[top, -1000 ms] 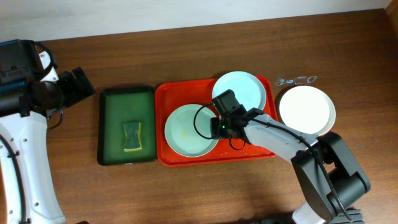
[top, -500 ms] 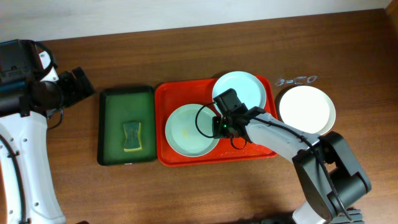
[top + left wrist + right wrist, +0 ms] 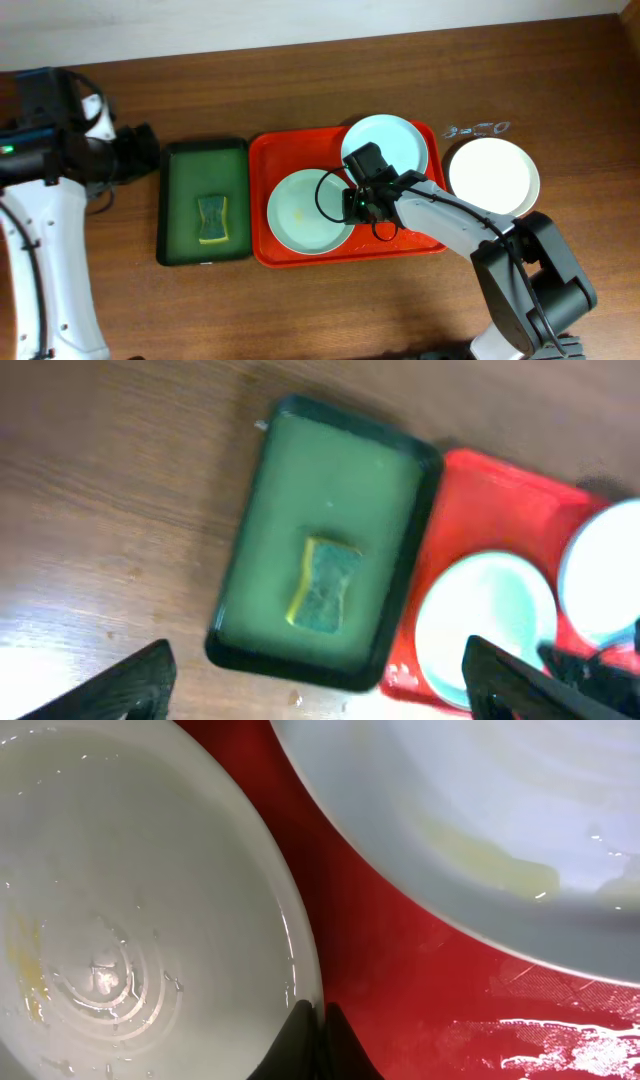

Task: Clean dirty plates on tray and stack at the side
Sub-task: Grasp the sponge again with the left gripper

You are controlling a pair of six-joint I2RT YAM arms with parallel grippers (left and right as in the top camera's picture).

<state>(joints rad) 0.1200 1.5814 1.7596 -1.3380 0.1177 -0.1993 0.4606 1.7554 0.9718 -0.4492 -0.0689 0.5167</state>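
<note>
Pinching the front plate [image 3: 300, 215] with our right pincer [image 3: 318, 1035]; back plate [image 3: 395, 140] shares the red tray [image 3: 270, 150]; sponge [image 3: 212, 219] in green tray [image 3: 190, 180]; left pincer [image 3: 318, 648] gapes empty.

Bystanders on the brown wooden table [image 3: 300, 90].
At nine o'clock, a dark green tray [image 3: 180, 170] with a yellow-green sponge [image 3: 211, 220] near its middle; at two o'clock, a small glinting clear object [image 3: 476, 129], too small to identify.

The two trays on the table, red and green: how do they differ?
The red tray is larger and wider; the green tray is narrower. The red tray holds two pale blue plates, the green tray only a sponge. Both are rectangular with rounded corners and raised rims, lying side by side.
</note>
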